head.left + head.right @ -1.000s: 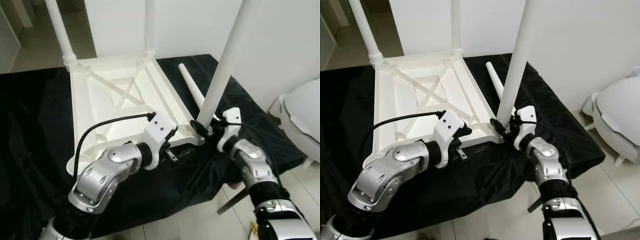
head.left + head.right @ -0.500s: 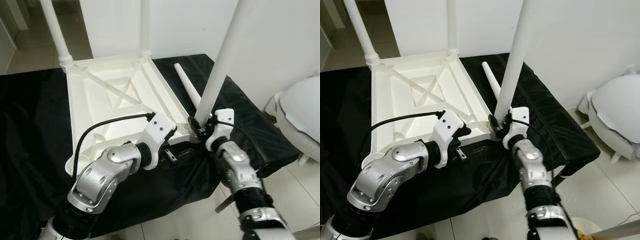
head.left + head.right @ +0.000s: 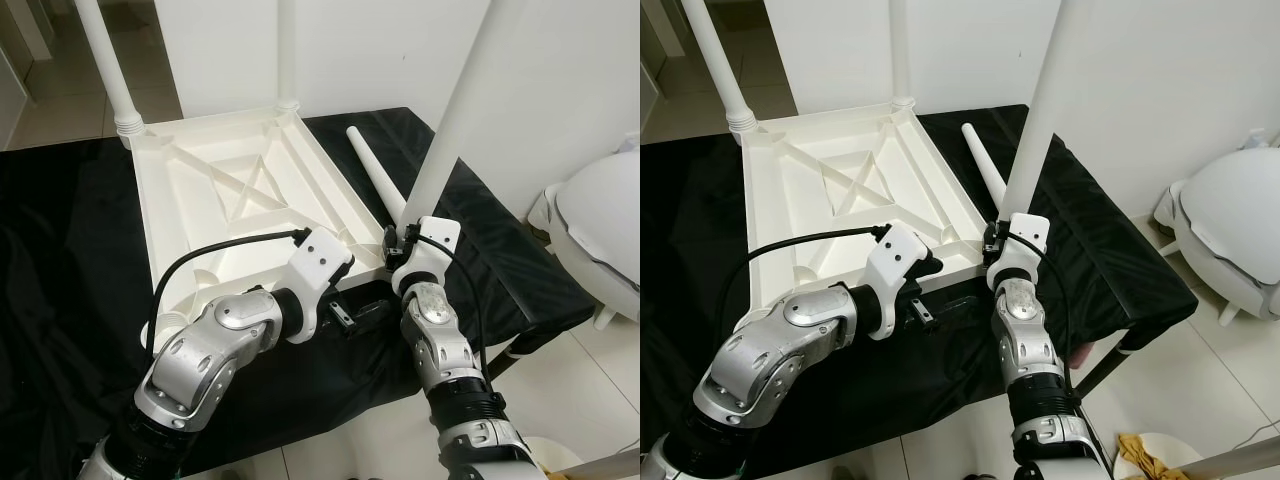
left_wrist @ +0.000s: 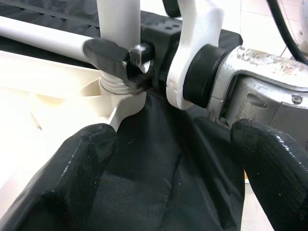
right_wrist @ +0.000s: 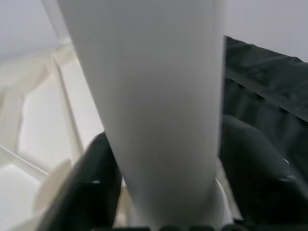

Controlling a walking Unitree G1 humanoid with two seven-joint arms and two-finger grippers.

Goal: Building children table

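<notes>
The upturned tabletop [image 3: 240,200] lies on black cloth [image 3: 60,260]. The right gripper [image 4: 126,57] clamps the leg [image 3: 455,115] at its 4 o'clock corner socket. Keep the leg upright while twisting. The left gripper [image 3: 360,312], fingers spread and empty, should brace the tabletop's near edge.

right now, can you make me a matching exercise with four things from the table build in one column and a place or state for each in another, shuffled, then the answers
Things:
1. right gripper
2. left gripper
3. loose leg
4. tabletop

States:
A. lying flat on the black cloth
B. upside down, ribs facing up
C. clamped round the base of an upright leg
D. fingers open, at the near edge of the tabletop

Pairs: 1-C, 2-D, 3-A, 4-B
</notes>
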